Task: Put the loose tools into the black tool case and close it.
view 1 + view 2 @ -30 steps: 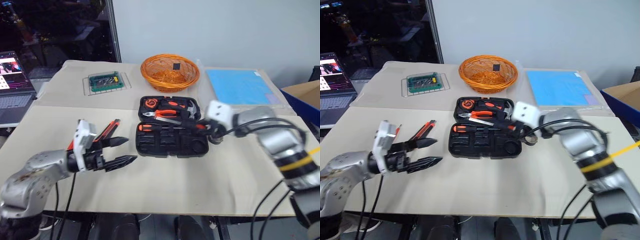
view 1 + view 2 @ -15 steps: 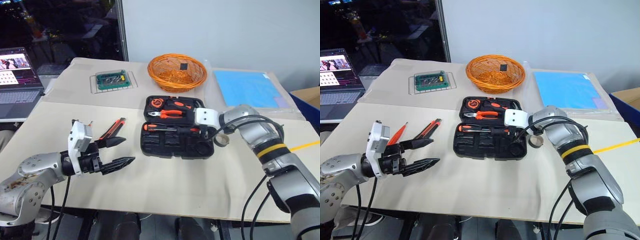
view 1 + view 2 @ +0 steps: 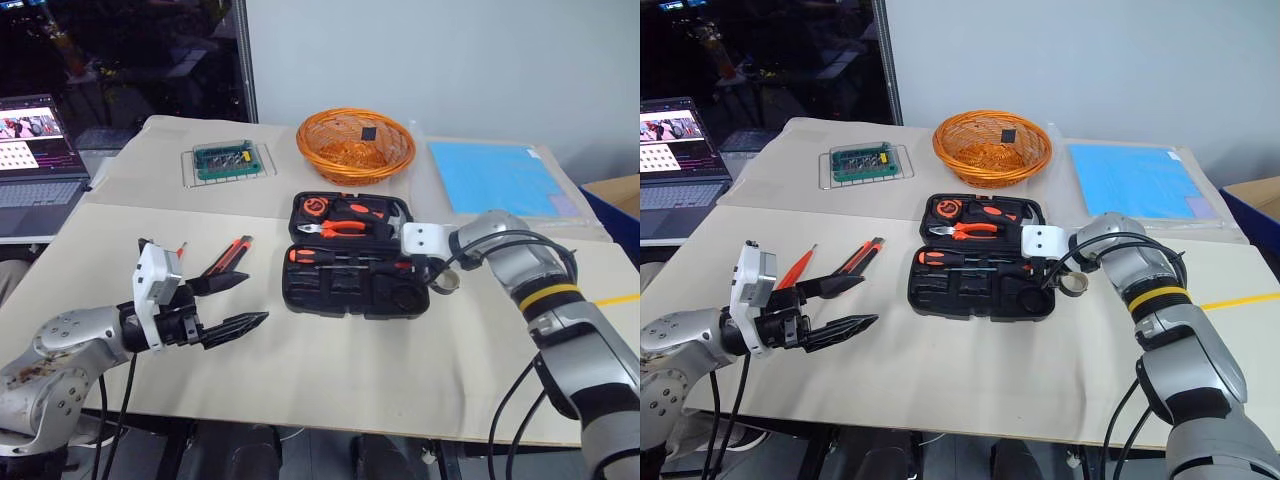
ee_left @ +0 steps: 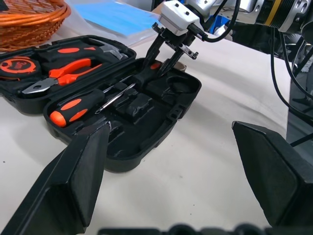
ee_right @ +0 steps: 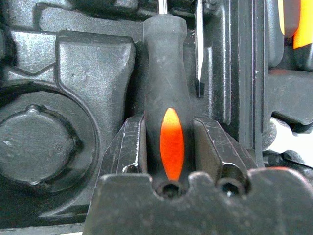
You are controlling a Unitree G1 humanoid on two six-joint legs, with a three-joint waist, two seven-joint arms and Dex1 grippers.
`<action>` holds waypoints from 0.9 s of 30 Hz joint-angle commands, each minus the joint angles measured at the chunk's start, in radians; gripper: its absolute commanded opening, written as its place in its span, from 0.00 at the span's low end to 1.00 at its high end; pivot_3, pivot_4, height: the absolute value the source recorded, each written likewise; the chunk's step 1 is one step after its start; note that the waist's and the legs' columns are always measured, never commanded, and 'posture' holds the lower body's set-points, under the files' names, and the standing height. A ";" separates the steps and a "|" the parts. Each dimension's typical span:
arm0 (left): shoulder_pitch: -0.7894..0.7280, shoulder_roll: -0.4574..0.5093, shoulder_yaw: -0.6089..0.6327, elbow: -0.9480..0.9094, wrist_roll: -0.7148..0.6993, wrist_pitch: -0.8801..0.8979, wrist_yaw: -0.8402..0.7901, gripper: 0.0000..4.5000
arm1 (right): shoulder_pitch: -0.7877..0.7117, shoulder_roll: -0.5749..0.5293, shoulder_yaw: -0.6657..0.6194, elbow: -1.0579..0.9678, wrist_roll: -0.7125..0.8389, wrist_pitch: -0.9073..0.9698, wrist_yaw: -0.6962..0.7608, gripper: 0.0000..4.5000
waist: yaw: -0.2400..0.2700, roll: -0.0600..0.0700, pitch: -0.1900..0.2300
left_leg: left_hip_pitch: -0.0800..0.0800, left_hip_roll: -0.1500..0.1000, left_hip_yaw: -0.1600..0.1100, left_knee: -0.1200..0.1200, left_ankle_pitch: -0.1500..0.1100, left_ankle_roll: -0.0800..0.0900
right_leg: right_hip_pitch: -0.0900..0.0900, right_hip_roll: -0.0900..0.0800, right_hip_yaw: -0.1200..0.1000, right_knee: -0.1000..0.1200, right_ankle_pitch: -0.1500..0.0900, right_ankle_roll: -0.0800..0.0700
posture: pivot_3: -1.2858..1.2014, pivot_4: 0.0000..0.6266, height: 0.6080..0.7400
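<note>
Beige table [image 3: 330,370]: right end effector [image 5: 168,142] straddles screwdriver [image 5: 165,78] in black tool case [image 3: 300,298].

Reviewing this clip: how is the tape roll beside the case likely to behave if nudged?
The tape roll lies flat on the table, so it would probably slide rather than roll. It looks small and hollow, so likely light. Tipped onto its edge, it might roll.

Head stereo pair looks forward and down over the counter [image 3: 330,370]. Left wrist camera views the open black tool case [image 4: 146,117] from nearby; right wrist camera sits close above its recesses.
</note>
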 commanded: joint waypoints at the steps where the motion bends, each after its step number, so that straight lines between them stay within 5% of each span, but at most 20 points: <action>1: -0.008 0.015 -0.004 -0.014 -0.001 -0.028 0.001 0.94 | 0.020 0.010 -0.015 -0.031 -0.002 0.041 0.040 0.59 | 0.000 0.000 0.000 | 0.000 0.000 0.000 0.000 0.000 0.000 | 0.000 0.000 0.000 0.000 0.000 0.000 | 0.52 0.24 1.00; 3: -0.013 0.014 -0.010 -0.009 0.001 -0.030 0.001 0.94 | 0.040 0.000 -0.046 -0.091 0.028 0.074 0.058 0.72 | -0.001 0.000 0.000 | 0.000 0.000 0.000 -0.001 0.000 0.000 | 0.000 0.000 0.000 0.000 0.000 0.000 | 0.52 0.24 1.00; 11: -0.034 -0.003 -0.050 0.014 0.019 -0.050 0.020 0.94 | 0.156 -0.041 -0.254 -0.407 0.304 0.392 0.184 0.72 | 0.000 0.000 0.000 | 0.000 0.000 0.000 -0.001 0.000 -0.001 | -0.001 0.000 0.000 0.000 0.000 0.000 | 0.52 0.24 1.00; 16: -0.041 -0.006 -0.060 0.039 0.025 -0.068 0.022 0.94 | 0.215 -0.011 -0.335 -0.525 0.373 0.534 0.070 0.41 | -0.001 0.000 0.000 | 0.000 0.000 0.000 -0.001 0.000 -0.001 | 0.000 0.000 0.000 0.000 0.000 0.000 | 0.52 0.24 1.00; 21: -0.020 -0.003 -0.037 0.061 0.042 -0.093 0.023 0.94 | 0.342 0.128 -0.348 -0.672 0.292 0.553 -0.257 0.02 | -0.005 0.000 0.000 | 0.000 0.001 0.000 -0.001 0.000 -0.001 | -0.001 0.001 0.000 0.000 0.000 -0.001 | 0.52 0.24 1.00; 27: 0.016 -0.006 -0.020 0.072 0.068 -0.129 0.044 0.94 | 0.466 0.139 -0.166 -0.680 0.107 0.468 -0.354 0.01 | -0.001 0.000 0.000 | -0.001 0.000 0.001 -0.001 -0.001 -0.001 | -0.002 0.000 0.000 0.000 0.000 -0.001 | 0.52 0.24 1.00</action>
